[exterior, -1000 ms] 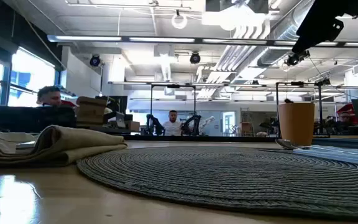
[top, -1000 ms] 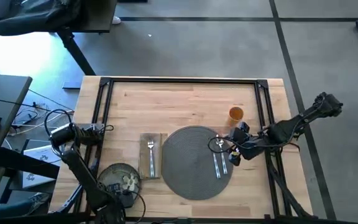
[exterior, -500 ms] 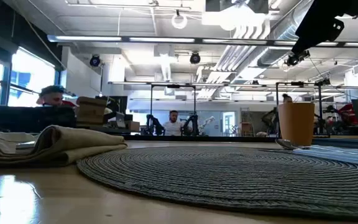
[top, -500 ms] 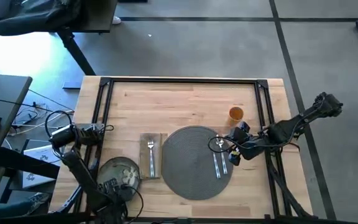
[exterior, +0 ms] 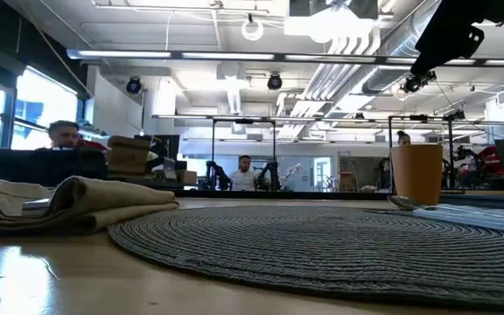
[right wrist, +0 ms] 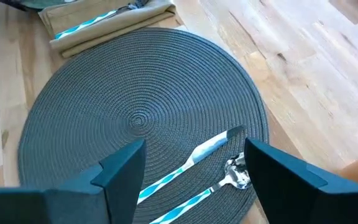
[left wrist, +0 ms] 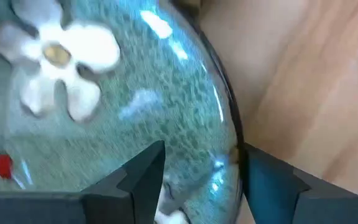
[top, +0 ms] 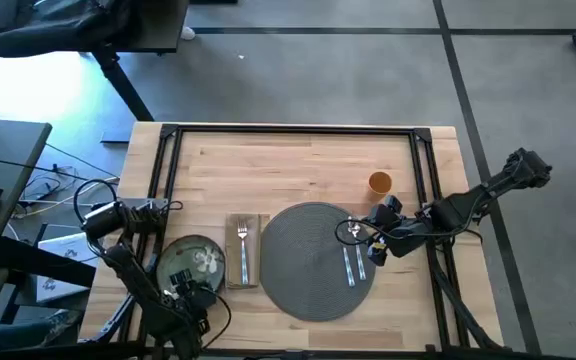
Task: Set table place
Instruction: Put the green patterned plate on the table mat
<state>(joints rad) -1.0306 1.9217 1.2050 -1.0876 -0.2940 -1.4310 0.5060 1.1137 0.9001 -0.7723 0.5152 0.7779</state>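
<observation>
Left gripper [left wrist: 194, 180] jaws open around plate [top: 190, 262] rim beside napkin [top: 243, 250]; right gripper [right wrist: 191, 177] jaws apart

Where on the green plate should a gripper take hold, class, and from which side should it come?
Grip the green plate at its thin rim, coming from the table's near edge. It is wide and shallow, so only the edge fits between fingers; the left gripper is open around the edge now.

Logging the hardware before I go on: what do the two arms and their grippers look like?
Both arms are dark, near-black jointed links with loose black cables running along them. The left gripper and the right gripper each have two broad, flat, angular dark fingers. No markings show.
</observation>
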